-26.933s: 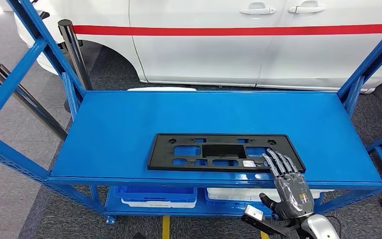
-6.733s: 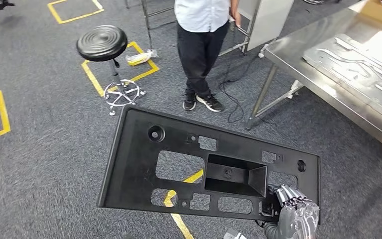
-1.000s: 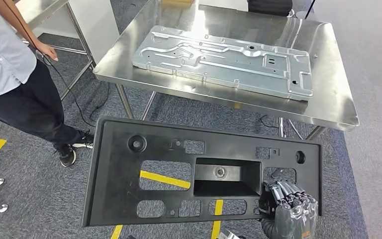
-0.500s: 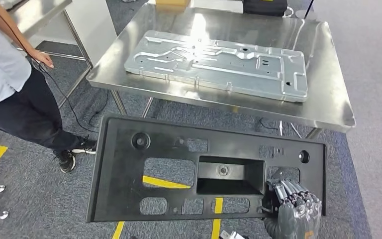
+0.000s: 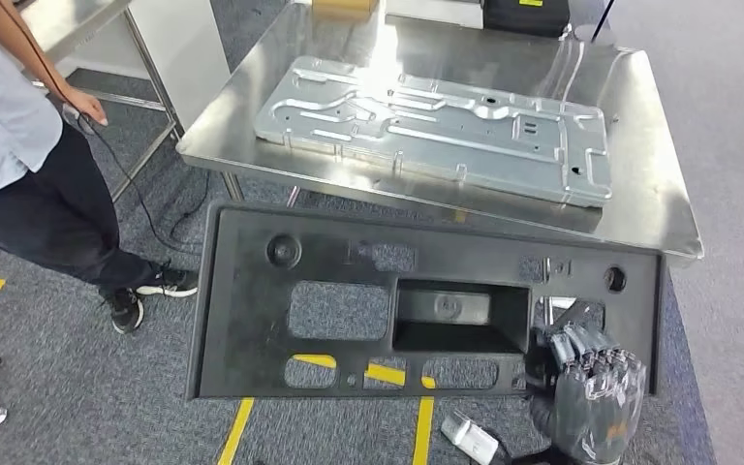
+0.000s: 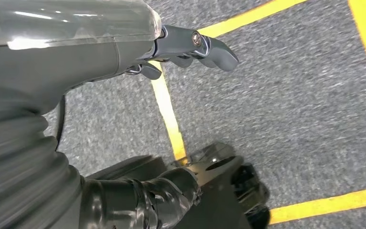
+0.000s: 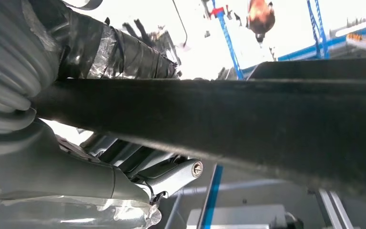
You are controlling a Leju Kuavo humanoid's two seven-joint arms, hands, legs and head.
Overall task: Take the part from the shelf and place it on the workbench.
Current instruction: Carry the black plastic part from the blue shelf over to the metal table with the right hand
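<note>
One big steel workbench (image 5: 639, 208) fills the 12 o'clock half of our head view, already carrying a pressed metal panel (image 5: 436, 126) that covers most of its middle; bare steel is left along its near edge and toward 2 o'clock. A person (image 5: 19, 145) stands off at 10 o'clock, apart from the load.

Next in size is the part (image 5: 252, 320), a wide black plastic frame with cut-outs and a sunken pocket at its centre. It hangs in the air over the carpet, roughly flat, its far edge just short of the bench's near edge, as far as we can judge. We take it for light but broad: stiff enough to hold its shape from one corner, yet likely to flex and swing at the free end near 9 o'clock. Its surface looks matte, not slippery.

Our right hand (image 5: 591, 387) grasps the part at its 5 o'clock corner, fingers (image 5: 581, 347) curled over the top face; the right wrist view shows the dark edge running across with the thumb (image 7: 171, 174) beneath. A corner hold gives poor leverage, so we would keep the frame level and set its long far edge down first. A hold nearer the middle bar would steady it better.

Our left hand (image 6: 190, 47) hangs over the floor, holding nothing, fingers loosely curved and apart.
</note>
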